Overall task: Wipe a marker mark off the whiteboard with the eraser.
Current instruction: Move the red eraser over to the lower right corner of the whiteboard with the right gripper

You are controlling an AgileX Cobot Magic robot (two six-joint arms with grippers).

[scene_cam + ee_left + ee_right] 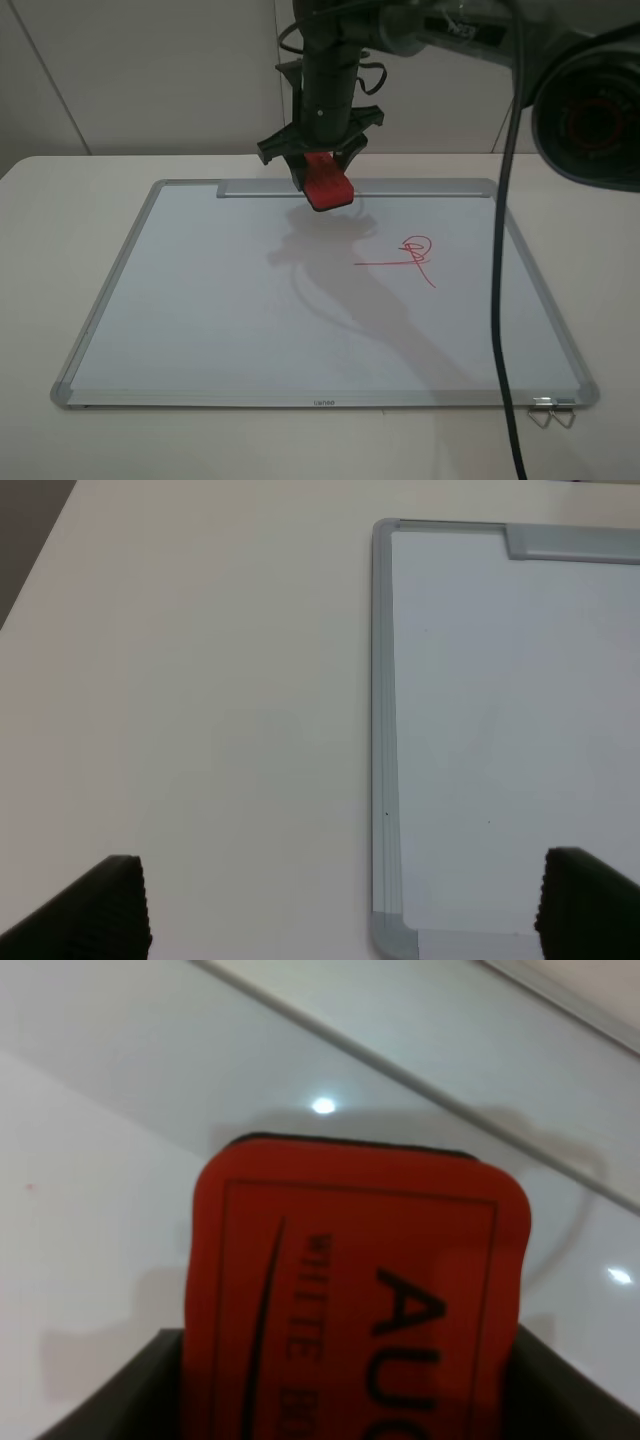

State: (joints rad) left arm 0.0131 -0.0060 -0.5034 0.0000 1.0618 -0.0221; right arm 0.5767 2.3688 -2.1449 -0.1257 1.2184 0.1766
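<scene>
The whiteboard (220, 300) lies flat on the table, its tray bar (430, 187) at the far edge. My right gripper (322, 172) hangs over the board's far middle, just in front of the bar, shut on the red eraser (328, 186). In the right wrist view the eraser (355, 1290) fills the frame, lettering up, with bare board (110, 1150) under it. The only red marking in sight is the small looped scribble with an underline (414, 255), to the right of the eraser. The wide zigzag mark does not show. My left gripper (345, 910) is open beside the whiteboard's corner (395, 942).
A black cable (503, 300) hangs down across the board's right side. Two metal clips (548, 414) lie by the near right corner. The right arm's bulky joint (590, 110) looms at the upper right. Bare table (200, 700) flanks the board's left frame.
</scene>
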